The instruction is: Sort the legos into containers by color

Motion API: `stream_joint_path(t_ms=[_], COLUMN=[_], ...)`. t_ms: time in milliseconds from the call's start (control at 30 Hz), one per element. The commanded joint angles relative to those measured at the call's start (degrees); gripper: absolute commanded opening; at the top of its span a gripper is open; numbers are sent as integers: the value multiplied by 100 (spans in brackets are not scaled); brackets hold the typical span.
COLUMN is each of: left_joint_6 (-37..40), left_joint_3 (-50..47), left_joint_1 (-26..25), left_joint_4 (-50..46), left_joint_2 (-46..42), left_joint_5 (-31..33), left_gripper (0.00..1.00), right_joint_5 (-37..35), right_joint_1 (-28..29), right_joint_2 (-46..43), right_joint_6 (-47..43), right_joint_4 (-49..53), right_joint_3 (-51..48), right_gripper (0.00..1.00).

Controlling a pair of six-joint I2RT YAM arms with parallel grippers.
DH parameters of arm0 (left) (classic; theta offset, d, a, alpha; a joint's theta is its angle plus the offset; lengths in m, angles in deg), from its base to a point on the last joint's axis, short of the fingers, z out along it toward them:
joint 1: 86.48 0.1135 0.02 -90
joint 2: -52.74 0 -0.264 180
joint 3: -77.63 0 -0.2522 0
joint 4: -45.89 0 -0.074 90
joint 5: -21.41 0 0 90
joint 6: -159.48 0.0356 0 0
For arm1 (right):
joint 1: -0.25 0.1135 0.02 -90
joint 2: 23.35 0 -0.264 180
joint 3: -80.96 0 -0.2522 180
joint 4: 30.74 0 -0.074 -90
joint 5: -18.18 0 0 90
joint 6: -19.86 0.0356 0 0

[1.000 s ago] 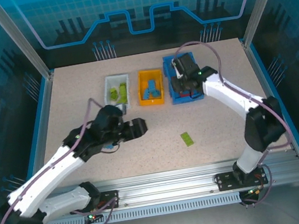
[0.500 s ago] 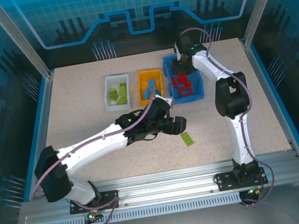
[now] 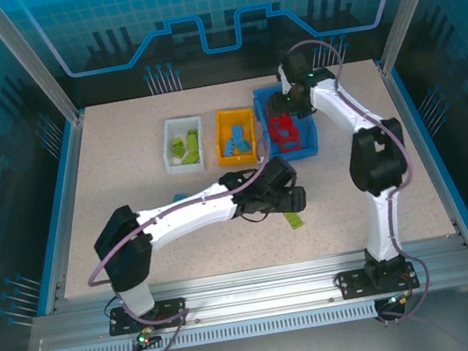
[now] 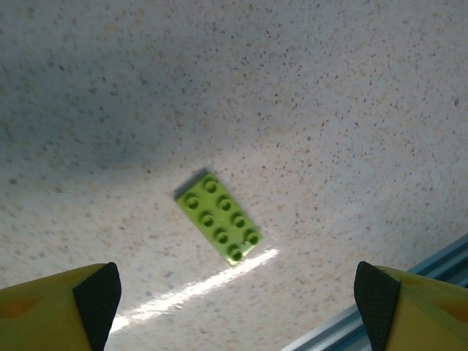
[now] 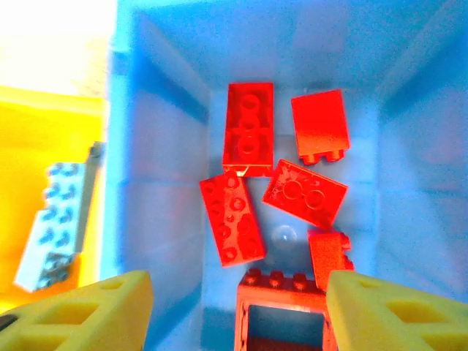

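A loose brick, a lime green plate, lies flat and studs-up on the speckled surface, near the front rail and well apart from the three bins. The left hand hovers just above it with its fingers spread wide and nothing between them. From its wrist camera the plate sits skewed across the gap rather than square to it. That is where I would expect trouble. The plate is thin and flush with the surface, so fingers closing at the wrong height could ride over it or scrape the surface. Closing on it at a slant could twist it or skid it toward the rail. If it is picked up, it belongs in the white bin with the other lime green bricks. The carry there passes close by the orange bin, where the light blue bricks lie, so a loose grip could drop it in the wrong bin. Over at the blue bin, the right hand hangs above the red bricks with its fingers apart. The red square frame sits right under that gap. It looks to be resting in the bin rather than held, though the bottom edge of that view cuts it off. If a fingertip is caught in the frame's hollow, lifting away could drag it back out.
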State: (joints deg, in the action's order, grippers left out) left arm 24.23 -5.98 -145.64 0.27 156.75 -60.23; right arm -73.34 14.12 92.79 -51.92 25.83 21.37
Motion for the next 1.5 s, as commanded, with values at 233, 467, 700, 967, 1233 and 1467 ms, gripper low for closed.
stream_joint_path(t_ms=[233, 467, 700, 967, 1233, 1467], left_joint_6=[-2679, -3483, -3913, -4012, -3868, -3702], left_joint_3=[1919, 2382, 2734, 2974, 2799, 2084], left_joint_1=[-252, -254, -246, -215, -90, 16], left_joint_4=[-2426, -2783, -2776, -2702, -2547, -1776], left_joint_2=[1462, 2016, 2548, 3001, 3123, 2832], left_joint_5=[126, -217, -553, -684, -501, -403], left_gripper=[84, 81, 77, 67, 52, 38], right_joint_5=[-373, -489, -548, -481, -400, -261], right_joint_1=[82, 117, 122, 116, 132, 174], right_joint_2=[-3426, -5472, -6510, -6919, -7017, -7060], right_joint_6=[-69, 167, 351, 497, 569, 576], right_joint_4=[-317, -44, 311, 601, 660, 662], right_joint_3=[-2168, -3369, -3857, -3944, -3987, -4005], right_gripper=[68, 69, 69, 70, 70, 70])
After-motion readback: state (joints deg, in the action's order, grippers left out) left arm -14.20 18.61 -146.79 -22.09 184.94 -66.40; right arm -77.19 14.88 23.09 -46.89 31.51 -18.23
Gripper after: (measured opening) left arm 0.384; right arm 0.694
